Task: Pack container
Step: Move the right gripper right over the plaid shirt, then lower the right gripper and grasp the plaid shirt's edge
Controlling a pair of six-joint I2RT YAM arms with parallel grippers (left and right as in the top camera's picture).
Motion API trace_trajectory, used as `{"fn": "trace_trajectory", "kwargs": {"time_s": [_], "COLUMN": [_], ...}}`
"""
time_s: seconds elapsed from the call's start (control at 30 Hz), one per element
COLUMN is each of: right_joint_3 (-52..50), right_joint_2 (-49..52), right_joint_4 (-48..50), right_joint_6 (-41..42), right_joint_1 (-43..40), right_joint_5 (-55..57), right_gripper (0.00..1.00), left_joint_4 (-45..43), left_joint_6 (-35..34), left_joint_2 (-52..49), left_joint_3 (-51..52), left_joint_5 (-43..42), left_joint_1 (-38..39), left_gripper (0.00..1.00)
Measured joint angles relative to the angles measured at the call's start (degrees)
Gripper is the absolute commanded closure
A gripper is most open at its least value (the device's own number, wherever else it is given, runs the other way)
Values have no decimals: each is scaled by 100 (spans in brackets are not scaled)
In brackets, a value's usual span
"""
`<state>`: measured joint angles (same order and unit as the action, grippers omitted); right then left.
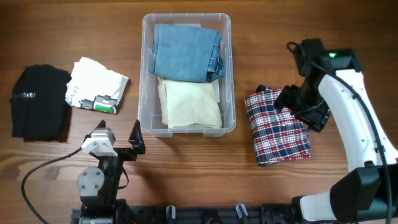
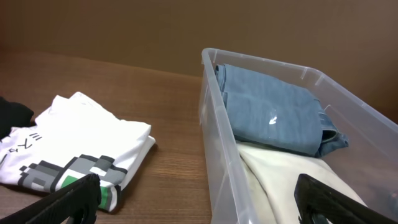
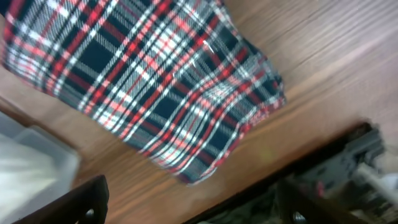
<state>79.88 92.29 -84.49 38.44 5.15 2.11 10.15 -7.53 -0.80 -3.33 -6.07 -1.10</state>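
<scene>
The container [image 1: 147, 74] is a clear tub at the table's middle. It holds a folded blue cloth [image 1: 185, 51] at the far end and a cream cloth [image 1: 189, 102] at the near end. A folded plaid cloth [image 1: 277, 127] lies on the table to its right. My right gripper [image 1: 301, 107] hovers over that cloth's upper right corner, open and empty. In the blurred right wrist view the plaid cloth [image 3: 143, 81] lies beyond the right gripper [image 3: 193, 205]. My left gripper [image 1: 118, 134] stands open near the container's front left corner. In its wrist view the left gripper [image 2: 196, 208] straddles the container wall [image 2: 214, 143].
A folded white shirt with a pixel print [image 1: 96, 86] lies left of the container, and a black garment [image 1: 40, 102] lies further left. The white shirt [image 2: 81, 143] also shows in the left wrist view. The table's front edge and the arm bases run along the bottom.
</scene>
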Motion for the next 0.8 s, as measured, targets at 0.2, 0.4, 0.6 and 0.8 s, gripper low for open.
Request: {"fn": "trace_trajectory", "kwargs": {"time_s": [0.2, 0.4, 0.6, 0.8], "right_joint_3": [-713, -1180, -1224, -1224], "right_joint_2": [-2, -2, -4, -4], "right_joint_4": [903, 1784, 2321, 2608], "right_joint_6": [-1167, -2245, -2990, -3534], "right_joint_1": [0, 0, 0, -87], "right_joint_5": [46, 48, 378, 713], "right_gripper": [11, 9, 8, 3], "left_joint_4": [0, 0, -2, 0], "left_joint_6": [0, 0, 0, 0], "left_joint_2": [0, 0, 0, 0], "left_joint_3": [0, 2, 0, 2], "left_joint_5": [0, 0, 0, 0], "left_joint_1": [0, 0, 0, 0], "left_gripper": [0, 0, 0, 0]}}
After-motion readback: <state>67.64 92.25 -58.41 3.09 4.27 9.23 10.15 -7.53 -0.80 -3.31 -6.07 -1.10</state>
